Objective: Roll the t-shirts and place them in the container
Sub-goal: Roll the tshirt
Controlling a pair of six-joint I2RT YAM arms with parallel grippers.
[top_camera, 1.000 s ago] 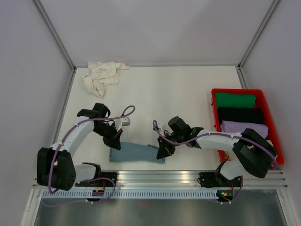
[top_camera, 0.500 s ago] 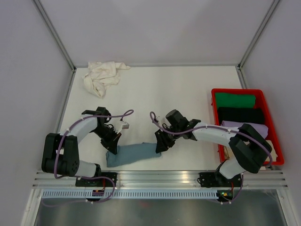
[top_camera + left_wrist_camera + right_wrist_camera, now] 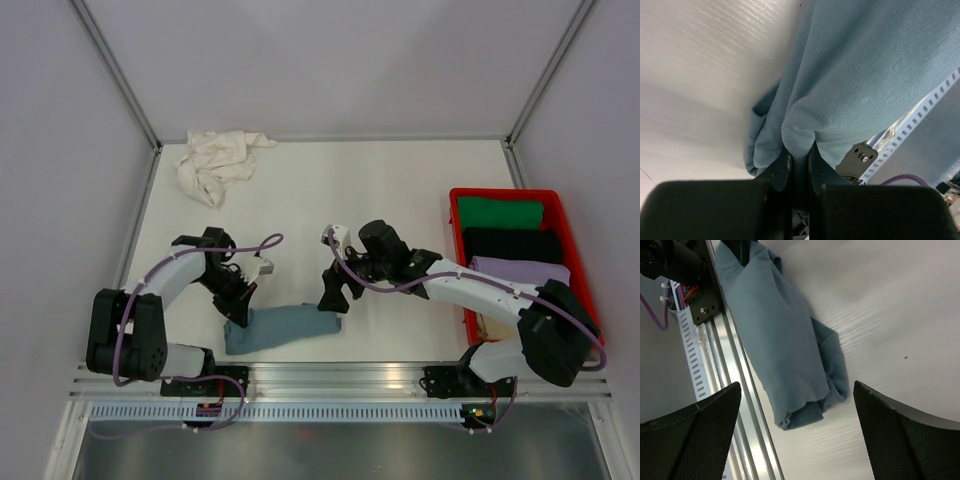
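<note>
Blue-grey t-shirt [image 3: 285,328], long bundle on counter [image 3: 390,190]: left pincer [image 3: 799,155] clamps one end, probably anchoring it; right pincer [image 3: 330,298] gapes empty above the other.

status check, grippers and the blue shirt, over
Left gripper shut on blue-grey t-shirt, left end. Right gripper open above its right end. Cream t-shirt crumpled at far corner. Nothing in the way.

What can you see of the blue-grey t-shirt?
The blue-grey t-shirt is soft, plain cotton-like knit, rolled into a loose, slightly tilted bundle lying on the white table near the front rail. The left end effector is shut on its left end; the right end effector hovers open over the other end.
</note>
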